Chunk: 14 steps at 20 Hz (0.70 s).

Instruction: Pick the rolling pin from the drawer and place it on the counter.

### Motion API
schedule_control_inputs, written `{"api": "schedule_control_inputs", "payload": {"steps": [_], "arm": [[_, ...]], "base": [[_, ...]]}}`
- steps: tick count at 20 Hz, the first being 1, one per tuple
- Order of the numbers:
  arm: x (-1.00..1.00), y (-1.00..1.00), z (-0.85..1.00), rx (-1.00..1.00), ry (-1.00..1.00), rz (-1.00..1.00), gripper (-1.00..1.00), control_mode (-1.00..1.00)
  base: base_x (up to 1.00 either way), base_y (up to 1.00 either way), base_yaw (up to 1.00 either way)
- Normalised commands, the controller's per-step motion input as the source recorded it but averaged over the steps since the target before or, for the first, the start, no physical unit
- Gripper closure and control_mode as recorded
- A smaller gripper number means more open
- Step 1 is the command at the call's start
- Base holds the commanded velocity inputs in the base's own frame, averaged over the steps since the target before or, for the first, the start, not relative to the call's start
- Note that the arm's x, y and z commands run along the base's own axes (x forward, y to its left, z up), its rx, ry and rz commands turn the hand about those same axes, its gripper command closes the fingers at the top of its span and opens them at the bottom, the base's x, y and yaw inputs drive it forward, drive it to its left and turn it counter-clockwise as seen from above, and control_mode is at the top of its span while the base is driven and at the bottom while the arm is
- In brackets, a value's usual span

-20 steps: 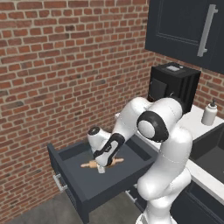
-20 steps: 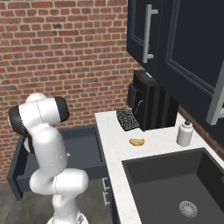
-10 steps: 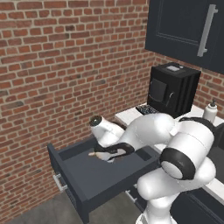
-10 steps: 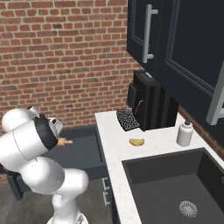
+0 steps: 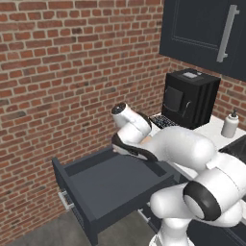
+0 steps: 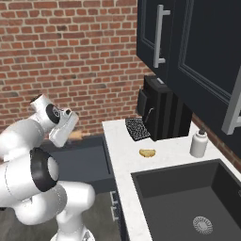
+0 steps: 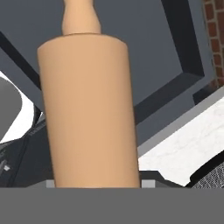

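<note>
rolling pin above open drawer, counter beside it

Rolling pin close-up — over open drawer, beside counter.

The arm consists of glossy white rounded segments with black joint rings; the wrist housing is light grey.

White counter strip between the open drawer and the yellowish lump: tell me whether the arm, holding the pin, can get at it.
Probably yes. The tan wooden rolling pin is already lifted above the dark navy drawer, and the white slab counter beside it lies bare short of the small yellowish lump.
</note>
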Motion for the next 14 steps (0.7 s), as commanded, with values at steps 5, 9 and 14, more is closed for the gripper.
{"api": "schedule_control_inputs", "payload": {"steps": [5, 9, 14], "arm": [[-0.02, -1.0, 0.07, 0.06, 0.0, 0.0, 1.0, -1.0], [-0.2, -0.96, -0.04, 0.06, 0.0, 0.0, 1.0, -1.0], [-0.06, -0.83, -0.13, 0.06, -0.07, 0.0, 1.0, -1.0]], "base": [[0.0, 0.0, 0.0], [0.0, 0.0, 0.0], [0.0, 0.0, 0.0]]}}
